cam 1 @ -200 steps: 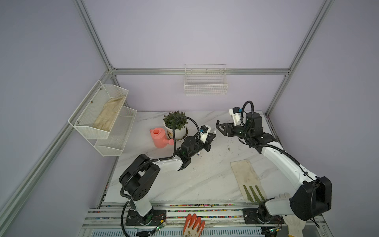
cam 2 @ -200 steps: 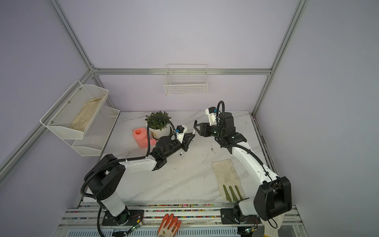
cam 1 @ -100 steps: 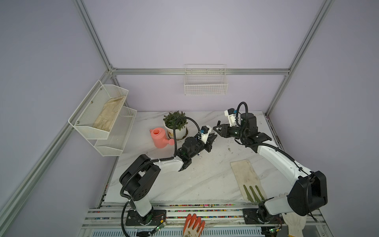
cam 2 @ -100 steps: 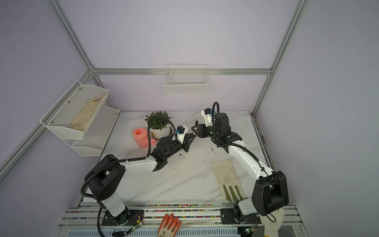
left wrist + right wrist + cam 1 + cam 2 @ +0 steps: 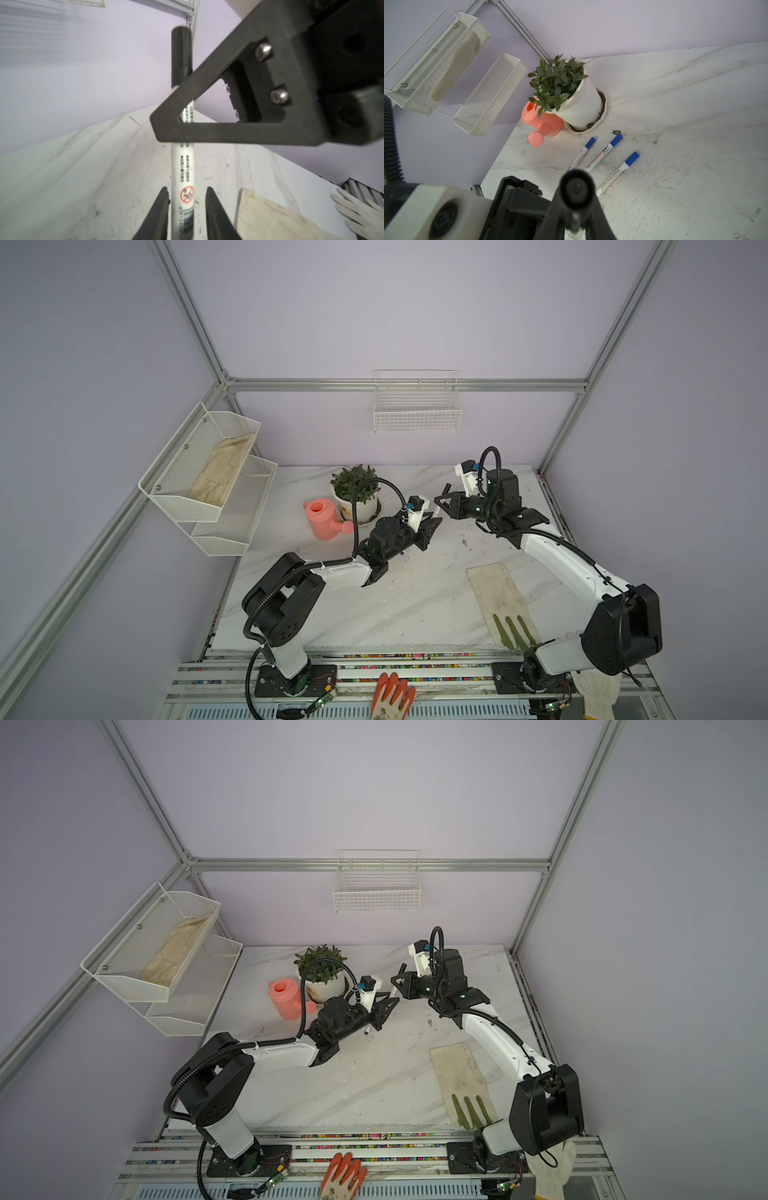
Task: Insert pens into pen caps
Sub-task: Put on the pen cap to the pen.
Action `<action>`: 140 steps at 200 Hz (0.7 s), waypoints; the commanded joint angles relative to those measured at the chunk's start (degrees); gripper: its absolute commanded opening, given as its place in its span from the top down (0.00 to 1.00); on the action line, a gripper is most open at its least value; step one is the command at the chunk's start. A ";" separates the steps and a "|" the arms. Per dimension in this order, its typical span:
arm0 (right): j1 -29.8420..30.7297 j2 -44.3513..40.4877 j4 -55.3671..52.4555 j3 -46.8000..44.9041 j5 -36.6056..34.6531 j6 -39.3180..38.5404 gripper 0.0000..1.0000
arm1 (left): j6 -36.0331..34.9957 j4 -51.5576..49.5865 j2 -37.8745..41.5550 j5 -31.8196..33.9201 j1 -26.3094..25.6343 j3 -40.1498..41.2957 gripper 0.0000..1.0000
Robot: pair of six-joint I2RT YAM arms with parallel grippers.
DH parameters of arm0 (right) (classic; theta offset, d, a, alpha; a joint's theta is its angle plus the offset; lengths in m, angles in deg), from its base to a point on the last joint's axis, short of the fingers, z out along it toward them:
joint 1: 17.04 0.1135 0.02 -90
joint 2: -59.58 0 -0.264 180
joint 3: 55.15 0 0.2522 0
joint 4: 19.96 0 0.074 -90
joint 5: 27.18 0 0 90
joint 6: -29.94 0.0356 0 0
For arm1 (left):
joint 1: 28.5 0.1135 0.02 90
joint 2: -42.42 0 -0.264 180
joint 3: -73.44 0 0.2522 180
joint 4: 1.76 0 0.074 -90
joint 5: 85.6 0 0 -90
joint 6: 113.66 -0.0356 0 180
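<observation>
1. Marble counter (image 5: pixel 415 605): three blue pens (image 5: pixel 603 152) lie capped beside the pot (image 5: pixel 581 112)
2. Far centre, mid-air: black pen (image 5: pixel 182 166), cap (image 5: pixel 180 58) seemingly on; right tool (image 5: pixel 439 504) clenched on it, left tool (image 5: pixel 187 189) released around it
3. Left, I judge: letting go of it

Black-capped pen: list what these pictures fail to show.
- Left wrist view: on the black-capped pen, the right gripper covers most of the cap joint; the bottom edge cuts off the rear end.
- Right wrist view: end-on and blurred; its cap hides most of the barrel.
- Both top views: label too small to read.
</observation>
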 commanded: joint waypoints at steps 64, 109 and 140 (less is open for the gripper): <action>1.16 -0.41 -2.37 1.97 -0.09 -3.15 0.97 | -3.78 -1.72 0.11 -4.10 1.03 -7.94 0.64; 1.53 -0.18 -2.62 1.93 -0.61 -3.51 0.97 | -4.02 -3.19 0.08 -5.65 1.39 -10.61 0.64; 1.58 -0.30 -2.79 2.37 -0.62 -3.64 0.97 | -4.01 -5.66 -0.79 -5.96 1.37 -11.82 0.73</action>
